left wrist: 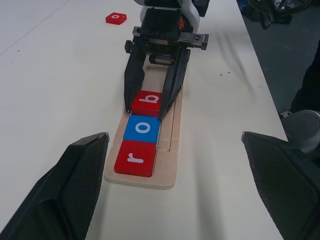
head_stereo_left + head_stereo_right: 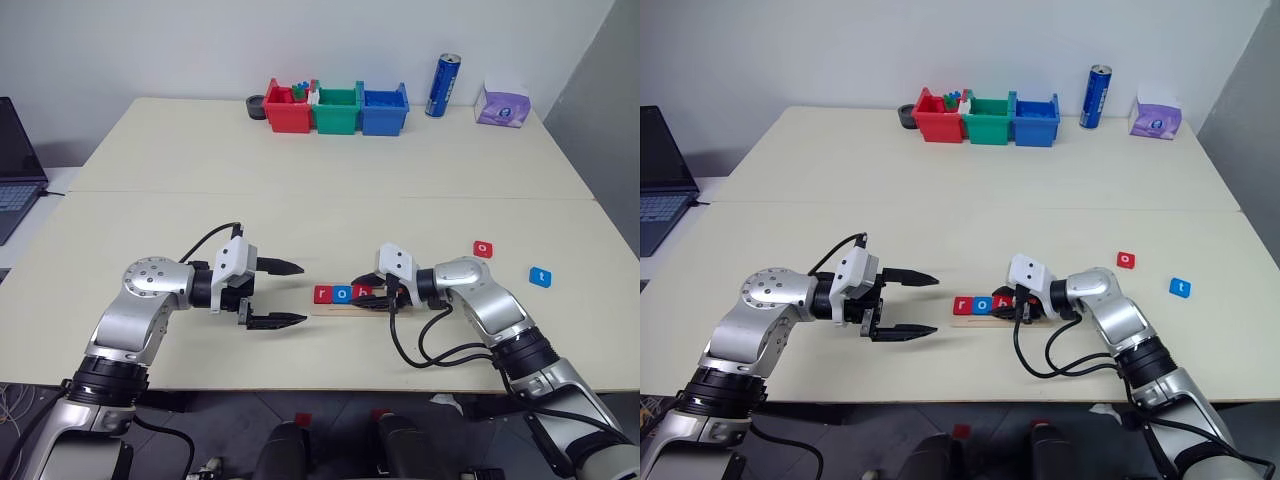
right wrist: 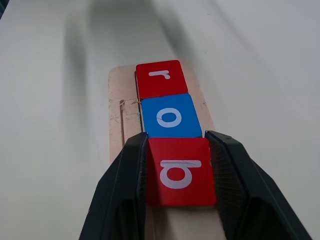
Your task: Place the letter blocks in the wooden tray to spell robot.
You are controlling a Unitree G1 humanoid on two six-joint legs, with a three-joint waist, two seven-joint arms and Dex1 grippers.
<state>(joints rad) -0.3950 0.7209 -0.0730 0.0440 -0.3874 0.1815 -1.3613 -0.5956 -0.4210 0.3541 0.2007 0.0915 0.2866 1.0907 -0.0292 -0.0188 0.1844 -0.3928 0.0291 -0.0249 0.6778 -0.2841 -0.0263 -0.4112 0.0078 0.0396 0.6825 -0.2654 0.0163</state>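
Observation:
The wooden tray [image 2: 335, 306] lies near the table's front edge, between my two grippers. In its groove sit a red r block [image 1: 135, 158], a blue o block [image 1: 142, 128] and a red b block [image 3: 180, 172], side by side. My right gripper [image 2: 366, 293] is shut on the b block, one finger against each side, and the block rests in the tray. A little to the tray's left, my left gripper [image 2: 302, 293] hangs wide open with nothing in it. A red o block [image 2: 483, 248] and a blue t block [image 2: 540, 276] lie loose on the table to the right.
At the table's back stand a red bin [image 2: 287, 108], a green bin [image 2: 337, 110] and a blue bin [image 2: 384, 110], with a blue can [image 2: 442, 86] and a purple tissue box [image 2: 502, 104] to their right. A laptop [image 2: 15, 165] sits off the left edge.

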